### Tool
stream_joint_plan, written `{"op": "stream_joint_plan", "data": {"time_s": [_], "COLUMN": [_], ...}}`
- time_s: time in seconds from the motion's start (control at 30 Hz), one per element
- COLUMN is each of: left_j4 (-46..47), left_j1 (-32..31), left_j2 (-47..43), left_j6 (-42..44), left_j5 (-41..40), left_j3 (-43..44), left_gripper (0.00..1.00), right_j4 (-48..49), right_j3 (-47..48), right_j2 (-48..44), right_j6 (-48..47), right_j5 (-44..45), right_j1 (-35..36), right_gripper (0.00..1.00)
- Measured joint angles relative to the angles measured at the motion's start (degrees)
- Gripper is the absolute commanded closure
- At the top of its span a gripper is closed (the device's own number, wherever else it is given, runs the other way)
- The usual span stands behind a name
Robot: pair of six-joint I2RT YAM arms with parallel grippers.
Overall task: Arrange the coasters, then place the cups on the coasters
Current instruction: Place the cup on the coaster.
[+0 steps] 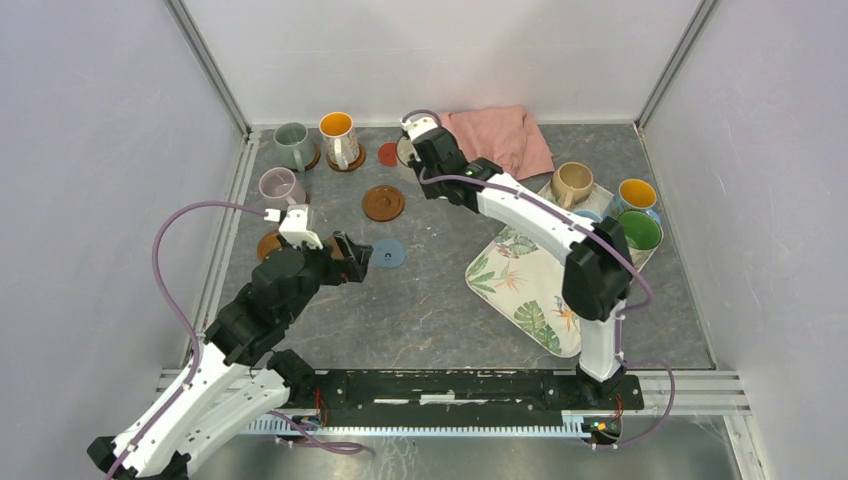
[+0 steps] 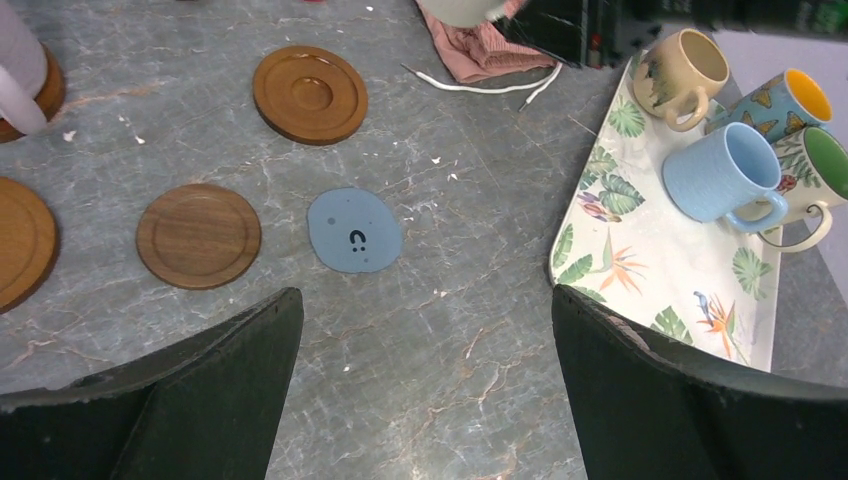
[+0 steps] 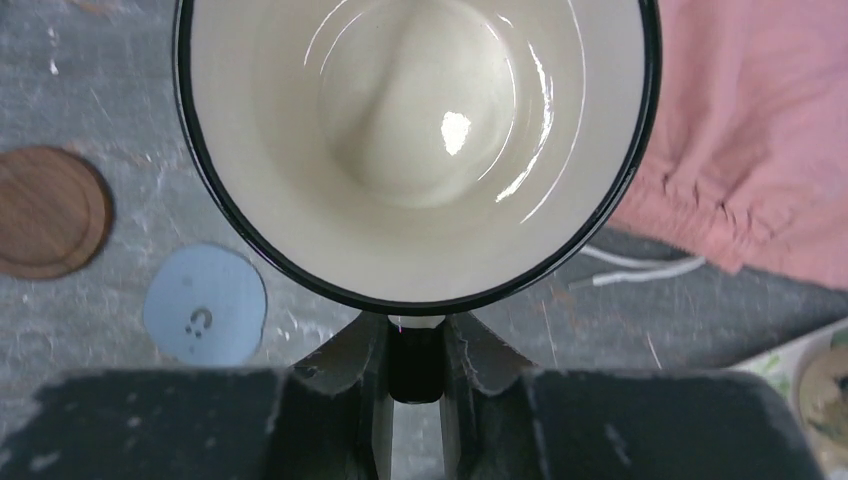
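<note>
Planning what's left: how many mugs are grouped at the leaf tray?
4: beige mug at the far end of the tray, light blue mug beside it, orange-inside mug and green-inside mug along its right edge. None looks hidden.

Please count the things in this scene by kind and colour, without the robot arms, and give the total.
Handled ceramic mugs: 8, one cream mug held in the right tool
Brown round wooden coasters: 6
Blue round flat coaster: 1
Red round flat coaster: 1
Leaf-patterned rectangular tray: 1
Pink fabric cloth: 1
Total: 18
</note>
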Motion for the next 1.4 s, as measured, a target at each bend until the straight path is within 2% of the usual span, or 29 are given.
{"op": "stream_joint_plan", "data": {"time_s": [0.17,0.33,0.7,1.07,1.4], "left_j4": [-1.7,-2.6,-3.8,-3.9,-4.0], "left_j1": [0.0,0.0,0.0,0.0,0.0], "left_j2": [-2.0,-2.6,-4.3,-4.3,-3.9], "left_j6": [0.7,1.6,2.4,2.4,2.4], "left_j5": [-1.0,-1.6,-3.8,-5.7,-7.3], "left_j3": [0.0,-0.3,-1.0,-1.0,-1.0], "left_gripper": [0.0,0.0,0.0,0.0,0.0], "right_j4": [1.1,3.9,16.8,29.0,35.1], "right_j3": [8.8,13.2,22.9,23.2,24.3], "right_j2": [7.9,13.9,29.4,34.5,38.4], "right_j6": [-3.2,-6.2,-11.6,-10.5,-6.3], "right_j5": [-0.4,-1.5,-1.4,-2.9,-5.4], "right_j1": [0.0,0.0,-0.2,-3.8,-7.1], "right_gripper": [1.0,1.0,1.0,1.0,1.0]}}
